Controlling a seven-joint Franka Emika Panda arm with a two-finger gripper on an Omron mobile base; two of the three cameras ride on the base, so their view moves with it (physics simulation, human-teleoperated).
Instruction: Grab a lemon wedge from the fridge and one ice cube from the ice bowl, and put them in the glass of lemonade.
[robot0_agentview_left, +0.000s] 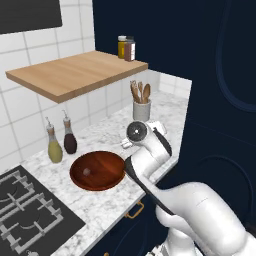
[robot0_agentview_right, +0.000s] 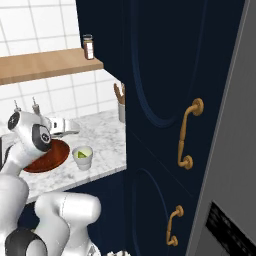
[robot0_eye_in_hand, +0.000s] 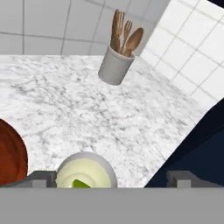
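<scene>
The glass of lemonade (robot0_agentview_right: 83, 157) stands on the marble counter near its front edge, showing yellow-green liquid; in the hand view the glass (robot0_eye_in_hand: 86, 172) sits at the bottom, just left of centre. The wooden ice bowl (robot0_agentview_left: 97, 170) lies to its left with one small pale ice cube (robot0_agentview_left: 86, 171) inside. My gripper (robot0_agentview_right: 74, 132) hovers above the counter between bowl and glass, open, its fingertips (robot0_eye_in_hand: 42, 178) wide apart with nothing held. The grey fridge (robot0_agentview_right: 235, 140) fills the right edge, door shut. The lemon wedge is in the glass.
A white pot of wooden spoons (robot0_eye_in_hand: 116, 65) stands at the back by the tiled wall. Two oil bottles (robot0_agentview_left: 61, 142) and a stove (robot0_agentview_left: 30, 210) lie left of the bowl. A wooden shelf (robot0_agentview_left: 75, 72) overhangs. Tall navy cabinets with brass handles (robot0_agentview_right: 186, 132) rise beside the counter's end.
</scene>
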